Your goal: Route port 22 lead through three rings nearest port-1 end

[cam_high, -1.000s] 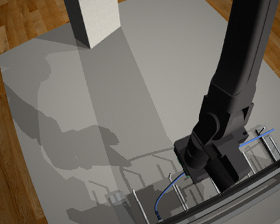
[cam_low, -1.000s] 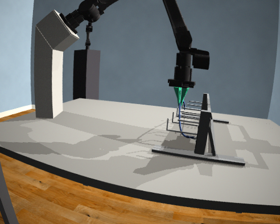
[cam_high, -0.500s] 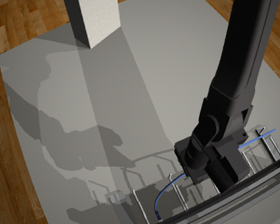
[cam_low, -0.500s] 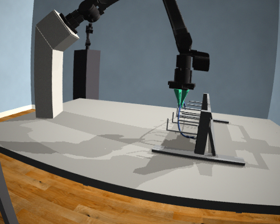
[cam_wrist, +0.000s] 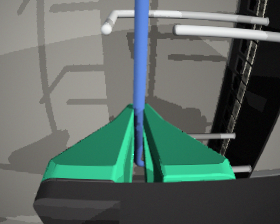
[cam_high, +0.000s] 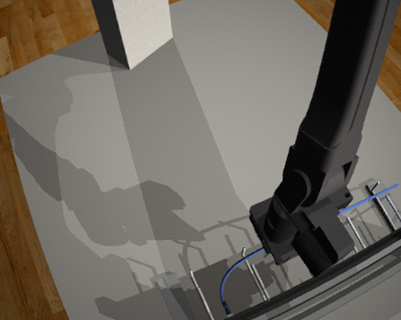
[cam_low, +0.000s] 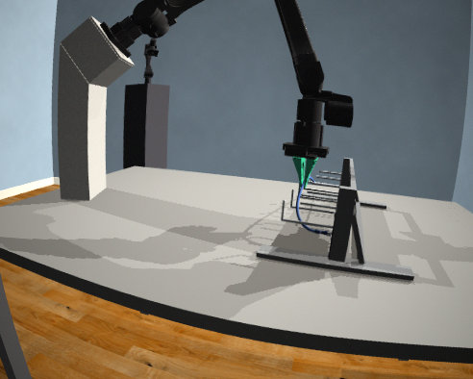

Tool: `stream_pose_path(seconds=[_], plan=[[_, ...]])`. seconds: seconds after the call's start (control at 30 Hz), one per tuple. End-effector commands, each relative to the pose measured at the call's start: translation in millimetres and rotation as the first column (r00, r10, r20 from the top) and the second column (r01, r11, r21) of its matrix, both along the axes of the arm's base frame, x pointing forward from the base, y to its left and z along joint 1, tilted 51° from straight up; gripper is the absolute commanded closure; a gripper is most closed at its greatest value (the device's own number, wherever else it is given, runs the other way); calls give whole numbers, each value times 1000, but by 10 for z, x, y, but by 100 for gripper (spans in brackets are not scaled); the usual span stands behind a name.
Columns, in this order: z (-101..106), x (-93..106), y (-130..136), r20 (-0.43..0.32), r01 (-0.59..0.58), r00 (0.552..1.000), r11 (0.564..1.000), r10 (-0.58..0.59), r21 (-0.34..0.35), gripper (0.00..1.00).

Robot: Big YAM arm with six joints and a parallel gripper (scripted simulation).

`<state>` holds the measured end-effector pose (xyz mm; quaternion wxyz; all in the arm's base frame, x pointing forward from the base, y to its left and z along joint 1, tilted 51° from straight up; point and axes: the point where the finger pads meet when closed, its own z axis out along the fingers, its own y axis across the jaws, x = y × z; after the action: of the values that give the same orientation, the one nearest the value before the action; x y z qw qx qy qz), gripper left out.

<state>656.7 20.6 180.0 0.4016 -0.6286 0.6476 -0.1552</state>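
The blue lead [cam_high: 233, 272] [cam_low: 302, 208] [cam_wrist: 141, 47] curves up from the black patch panel [cam_high: 330, 273] [cam_low: 347, 212] into my gripper [cam_low: 305, 184] [cam_wrist: 140, 160]. The green fingers are shut on the lead, above the cable manager's grey wire rings [cam_high: 255, 275] [cam_low: 308, 207] [cam_wrist: 188, 16]. Past the arm the lead's free end [cam_high: 382, 191] sticks out over a ring at the other end of the row. In the wrist view the lead runs straight away from the fingertips, past a ring's bent tip. The port plates are not readable.
The rack's flat base [cam_low: 336, 265] rests on the grey table [cam_high: 201, 118] [cam_low: 192, 269]. A white pillar [cam_high: 135, 19] [cam_low: 82, 120] stands at the table's far side, and a dark block [cam_low: 145, 125] behind it. The wooden floor [cam_high: 11, 222] surrounds the table.
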Motion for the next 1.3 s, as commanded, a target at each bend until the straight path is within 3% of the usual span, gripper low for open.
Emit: stream_pose_path(seconds=[0.0,0.47,0.5,0.77,1.27], plan=[[105,128,12,31,5,1000,1000,-6,3,100],[10,227,88,31,0,1000,1000,0,2,100],[42,229,-45,34,18,999,1000,-18,0,100],[-49,289,102,30,2,1000,1000,-2,2,100],[-99,344,91,30,6,1000,1000,-6,1,100]])
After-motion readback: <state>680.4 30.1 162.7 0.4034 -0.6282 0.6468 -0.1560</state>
